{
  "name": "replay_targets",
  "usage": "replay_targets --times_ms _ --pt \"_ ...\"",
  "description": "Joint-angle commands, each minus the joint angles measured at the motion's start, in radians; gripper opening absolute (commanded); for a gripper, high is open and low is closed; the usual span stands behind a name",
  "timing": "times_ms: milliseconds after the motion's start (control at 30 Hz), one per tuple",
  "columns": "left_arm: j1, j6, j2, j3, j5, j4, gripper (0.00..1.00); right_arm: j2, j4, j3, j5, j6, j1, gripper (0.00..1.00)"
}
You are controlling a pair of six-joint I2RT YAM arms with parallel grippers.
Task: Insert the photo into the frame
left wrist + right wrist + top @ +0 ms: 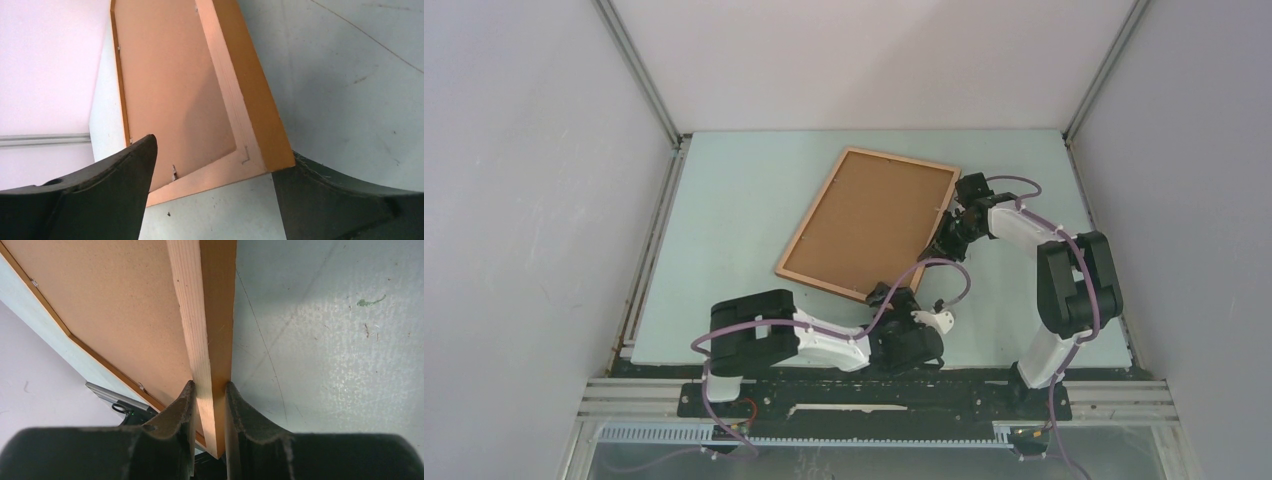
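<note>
Now | right end effector (209, 387) extended, clamping frame (197, 315) edge | left end effector (220, 150) low, jaws wide

We see the frame (200, 315) as bare pale wood with fine grain on its back face and a smoother orange-brown coat on its outer side, set around a matt, finely speckled fibreboard backing (115, 305). The bench (325, 340) looks like a matt pale green-grey sheet, scuffed and scratched. The left end effector (223, 147) and right end effector (209, 383) are dull black plastic with a slightly rough skin.
</note>
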State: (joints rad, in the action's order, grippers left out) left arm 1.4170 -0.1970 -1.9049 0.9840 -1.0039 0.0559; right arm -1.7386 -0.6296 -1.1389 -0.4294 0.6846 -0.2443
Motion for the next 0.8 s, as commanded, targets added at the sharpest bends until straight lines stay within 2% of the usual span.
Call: replay_targets --times_ms 0,100,167,233,267,500,567,633,700,767 --pt "0.004 -0.029 0.018 0.008 -0.130 0.120 0.84 0.054 0.039 -0.051 -0.080 0.040 0.008 0.00" --pt "0.005 -0.066 0.017 0.010 -0.143 0.146 0.68 0.050 0.047 -0.051 -0.090 0.045 0.006 0.00" --pt "0.007 -0.087 0.021 0.009 -0.150 0.162 0.52 0.048 0.050 -0.051 -0.093 0.046 0.005 0.00" --pt "0.014 -0.114 0.025 0.005 -0.164 0.178 0.32 0.052 0.051 -0.050 -0.088 0.045 0.005 0.00" --pt "0.016 -0.130 0.023 0.004 -0.175 0.187 0.25 0.056 0.051 -0.050 -0.079 0.043 0.004 0.00" --pt "0.022 -0.170 0.057 0.023 -0.213 0.173 0.01 0.100 0.060 -0.061 -0.082 0.003 0.011 0.00" --pt "0.023 -0.159 0.091 0.024 -0.210 0.155 0.00 0.116 0.026 -0.091 -0.059 -0.044 0.011 0.02" --pt "0.022 -0.137 0.131 0.031 -0.197 0.110 0.00 0.139 -0.023 -0.127 -0.014 -0.109 0.014 0.13" --pt "0.022 -0.111 0.171 0.045 -0.172 0.059 0.00 0.179 -0.071 -0.163 0.048 -0.155 0.020 0.34" --pt "0.023 -0.092 0.218 0.054 -0.137 0.010 0.00 0.235 -0.098 -0.183 0.100 -0.195 0.029 0.45"
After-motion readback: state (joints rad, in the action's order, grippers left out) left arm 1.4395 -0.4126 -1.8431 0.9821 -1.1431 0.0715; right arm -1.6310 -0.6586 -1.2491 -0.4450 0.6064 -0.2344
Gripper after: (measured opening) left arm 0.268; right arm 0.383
